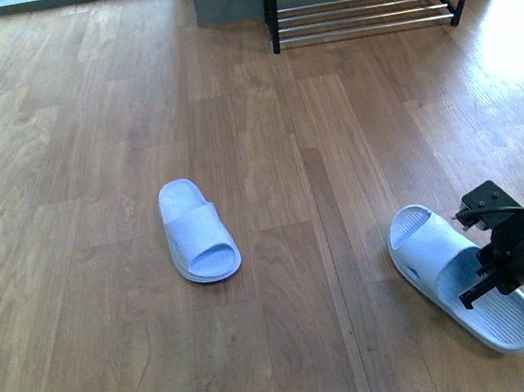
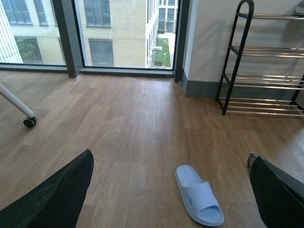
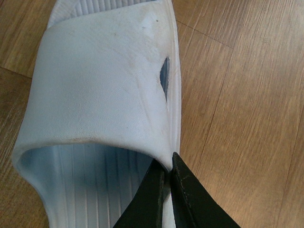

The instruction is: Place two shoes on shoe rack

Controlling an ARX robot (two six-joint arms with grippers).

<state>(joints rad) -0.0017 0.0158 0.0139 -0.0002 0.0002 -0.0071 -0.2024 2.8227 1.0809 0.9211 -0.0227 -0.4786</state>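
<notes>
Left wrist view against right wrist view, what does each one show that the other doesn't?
Only the left wrist view: the shoe rack, the window and the free slide, framed by the open left gripper. Only the right wrist view: the right gripper shut on the strap edge of the gripped slide. Both: wooden floor and a pale blue slide.

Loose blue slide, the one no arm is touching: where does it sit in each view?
Front view: the loose slide lies left of centre on the floor.
Left wrist view: near the bottom edge, right of centre.
Right wrist view: not in it; that is the other slide, pinched by the right end effector.
Shared landmark: the shoe rack, in the front and left wrist views.
</notes>
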